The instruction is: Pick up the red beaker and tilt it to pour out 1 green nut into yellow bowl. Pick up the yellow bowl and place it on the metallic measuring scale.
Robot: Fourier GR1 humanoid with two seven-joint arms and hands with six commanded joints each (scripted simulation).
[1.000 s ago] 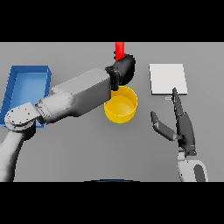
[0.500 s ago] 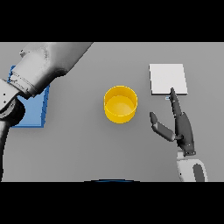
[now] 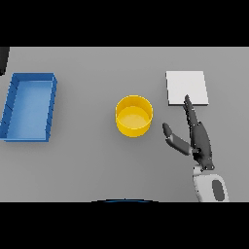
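Three items lie on the grey bench (image 3: 87,165), noted from left to right. At the far left edge a dark shape (image 3: 3,59) shows beside the band; it is the left robot hand, only partly in view. Next stands the blue rectangular plastic tray (image 3: 10,106), open side up, well apart from everything else; nothing can be made out inside it. The red beaker is not visible anywhere, so its whereabouts cannot be stated.

At mid-bench sits the yellow round bowl (image 3: 133,127), upright and untouched, with free bench on all sides. No green nut can be seen inside; the interior reads as uniform yellow. Its position between the tray and the scale appears to suit a reach from either side, and it is judged ready for the pick-up step.

To the right and farther back lies the flat, pale metallic square measuring scale (image 3: 187,83), bare on top, so the placing step is not yet done.

The right robot hand (image 3: 199,138) rests over the bench just beside the bowl's right side, not touching it. Its fingers are straight, pointing away toward the scale, one fingertip overlapping the scale's near edge in this view; the thumb spreads out toward the bowl. It holds nothing, and the forearm enters from the lower right.
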